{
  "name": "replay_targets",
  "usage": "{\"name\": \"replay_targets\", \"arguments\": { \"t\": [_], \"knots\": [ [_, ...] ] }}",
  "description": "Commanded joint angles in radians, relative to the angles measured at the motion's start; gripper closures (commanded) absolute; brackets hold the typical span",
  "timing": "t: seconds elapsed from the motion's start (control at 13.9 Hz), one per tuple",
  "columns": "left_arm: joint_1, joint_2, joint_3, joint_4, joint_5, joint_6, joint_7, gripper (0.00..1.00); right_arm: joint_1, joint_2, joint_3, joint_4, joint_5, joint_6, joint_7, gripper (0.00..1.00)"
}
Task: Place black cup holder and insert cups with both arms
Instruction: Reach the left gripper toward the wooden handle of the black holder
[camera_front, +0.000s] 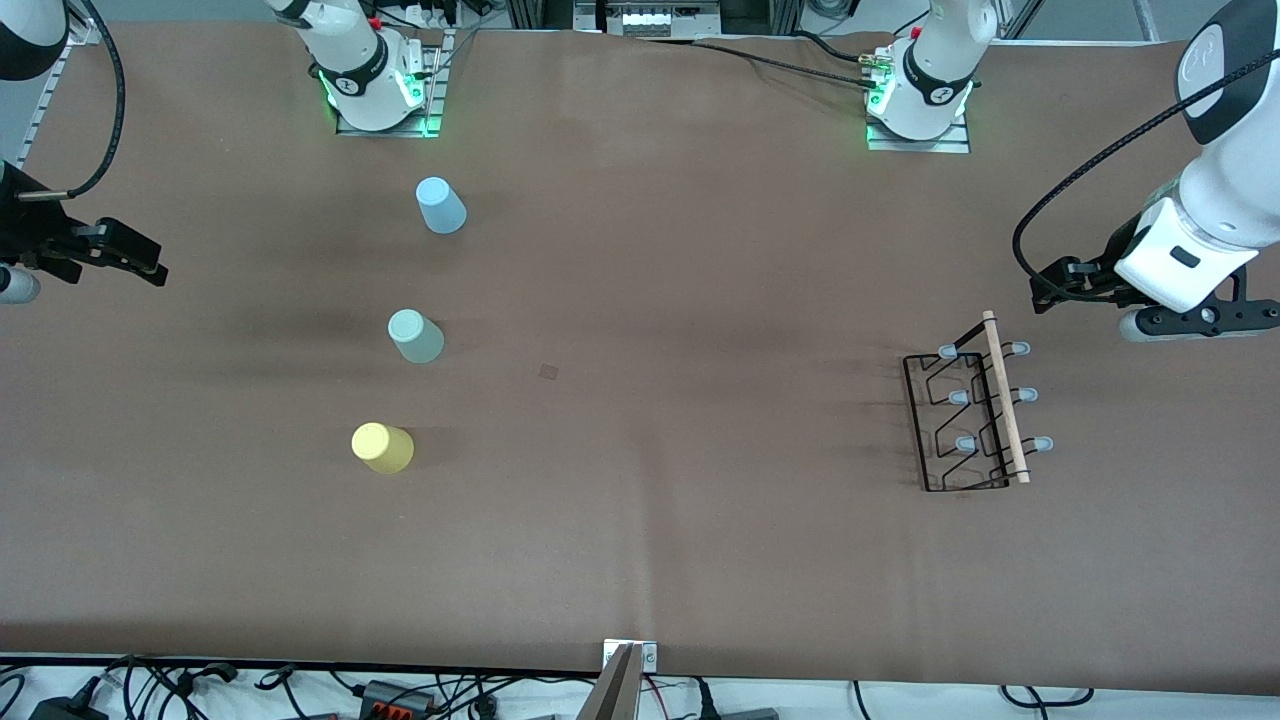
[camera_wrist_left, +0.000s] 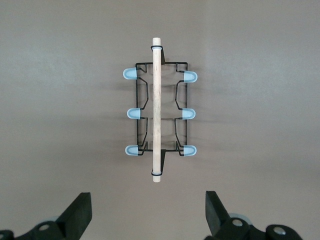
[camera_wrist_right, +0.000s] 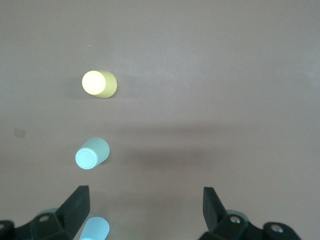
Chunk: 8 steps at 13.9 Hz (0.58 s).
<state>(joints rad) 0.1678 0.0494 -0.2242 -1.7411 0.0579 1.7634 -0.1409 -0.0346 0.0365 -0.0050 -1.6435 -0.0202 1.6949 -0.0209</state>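
The black cup holder (camera_front: 965, 420) stands toward the left arm's end of the table, its wooden rod (camera_front: 1004, 396) on top and several grey-tipped pegs sticking out. In the left wrist view the holder (camera_wrist_left: 160, 112) lies ahead of my open, empty left gripper (camera_wrist_left: 147, 200). That left gripper (camera_front: 1050, 285) hovers over bare table beside the holder. Three cups stand in a row toward the right arm's end: light blue (camera_front: 440, 205), mint green (camera_front: 415, 336), yellow (camera_front: 382, 447). My right gripper (camera_front: 150, 262) hangs open and empty over the table beside them, seeing yellow (camera_wrist_right: 100, 84), mint (camera_wrist_right: 92, 153) and blue (camera_wrist_right: 95, 229).
The brown table (camera_front: 640, 560) carries a small dark square mark (camera_front: 548, 372) near its middle. Both arm bases (camera_front: 375, 80) (camera_front: 920, 95) stand along the edge farthest from the front camera. A metal bracket (camera_front: 628, 670) and cables line the nearest edge.
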Motion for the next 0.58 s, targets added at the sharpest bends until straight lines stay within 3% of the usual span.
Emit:
{"name": "replay_targets", "arguments": {
  "t": [0.0,0.5],
  "knots": [
    [0.004,0.015,-0.006,0.032,0.016,-0.022,0.018,0.00,-0.001,-0.026,0.002,-0.018,0.011,-0.009,-0.013,0.00],
    [0.001,0.029,-0.006,0.046,0.017,-0.022,0.017,0.00,-0.001,-0.023,0.002,-0.016,0.011,-0.006,-0.014,0.00]
  ]
}}
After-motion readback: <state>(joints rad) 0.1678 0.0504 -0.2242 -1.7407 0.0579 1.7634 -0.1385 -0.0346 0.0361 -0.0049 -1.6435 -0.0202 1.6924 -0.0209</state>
